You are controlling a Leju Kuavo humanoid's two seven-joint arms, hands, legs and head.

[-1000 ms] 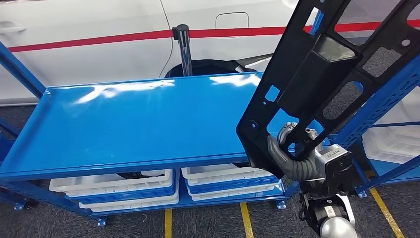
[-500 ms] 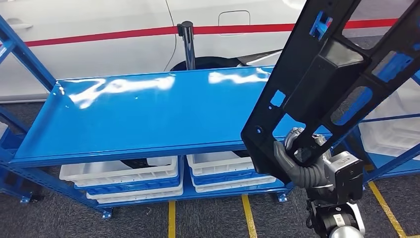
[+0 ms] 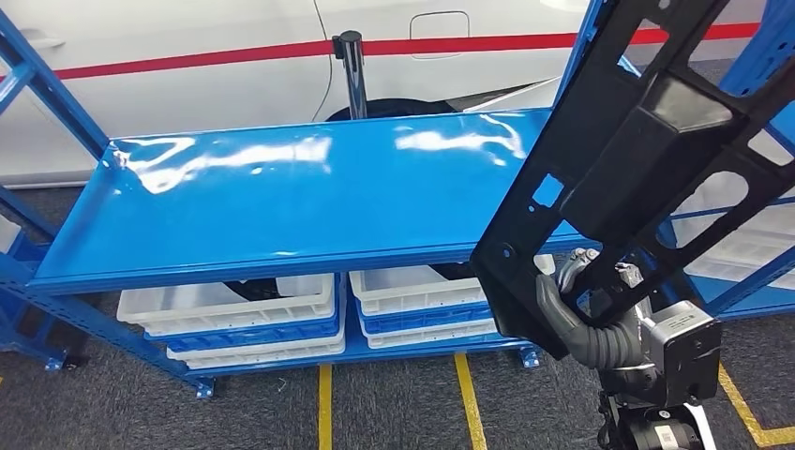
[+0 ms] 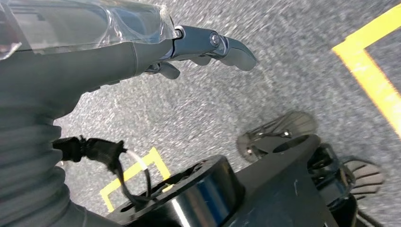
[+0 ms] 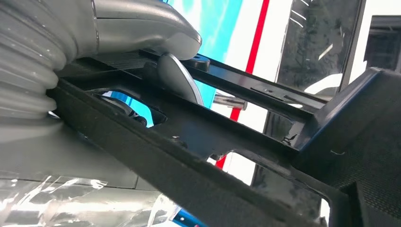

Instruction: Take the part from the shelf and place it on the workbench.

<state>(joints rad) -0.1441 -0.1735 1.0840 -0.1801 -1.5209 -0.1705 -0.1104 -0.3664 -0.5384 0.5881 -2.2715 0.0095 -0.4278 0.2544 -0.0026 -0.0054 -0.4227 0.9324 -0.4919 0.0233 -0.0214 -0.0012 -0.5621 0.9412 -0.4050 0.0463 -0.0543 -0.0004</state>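
Observation:
The part is a long black plastic frame with several cut-outs. It stands tilted in front of the right end of the blue shelf, off the shelf's top. My right hand grips its lower end from below, fingers hooked through a cut-out. In the right wrist view the thumb and fingers of the right hand clamp a bar of the part. My left hand hangs over the grey floor with its fingers stretched out and nothing in them.
The shelf's top board is bare and shiny. White bins sit on its lower level. Behind it stand a white car and a black stanchion with a red belt. A blue upright rises at the right. Yellow lines mark the floor.
The whole picture has shifted, so the camera has moved; the shelf looks a bit farther off. The part stays in my right hand, now lower and further right in the picture.

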